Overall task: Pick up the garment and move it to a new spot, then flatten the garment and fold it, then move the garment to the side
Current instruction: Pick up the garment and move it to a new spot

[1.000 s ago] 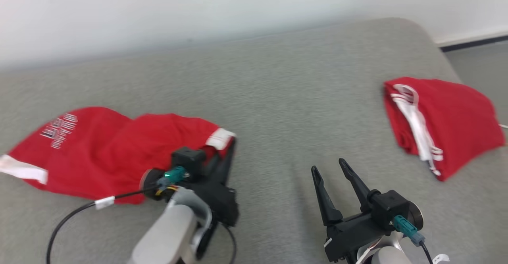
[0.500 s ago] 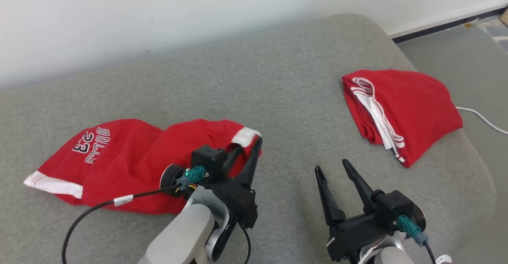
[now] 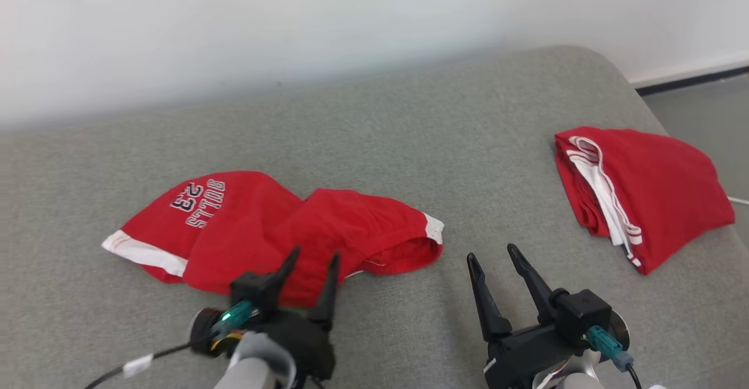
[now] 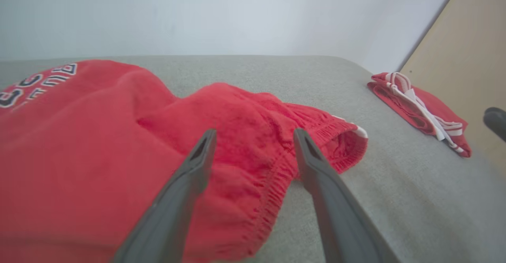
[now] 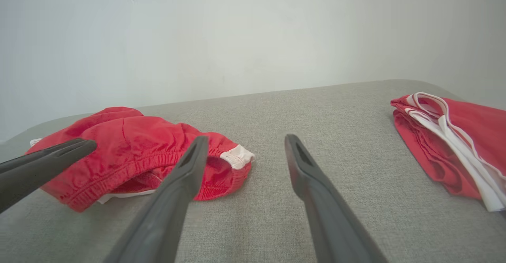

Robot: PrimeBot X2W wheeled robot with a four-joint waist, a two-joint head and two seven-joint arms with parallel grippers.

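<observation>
Our left gripper (image 3: 315, 254) and right gripper (image 3: 490, 252) stand spread, empty. We should pinch the crumpled garment (image 3: 327, 219) at opposite hems and draw them toward the side edges of the cushion (image 3: 374, 126).

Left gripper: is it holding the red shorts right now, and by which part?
Nothing is held. The left gripper is open, its fingers spread over the near edge of the red shorts. The right gripper is open too.

Red garment (image 3: 263, 231) with white trim, grey surface (image 3: 409, 143).
</observation>
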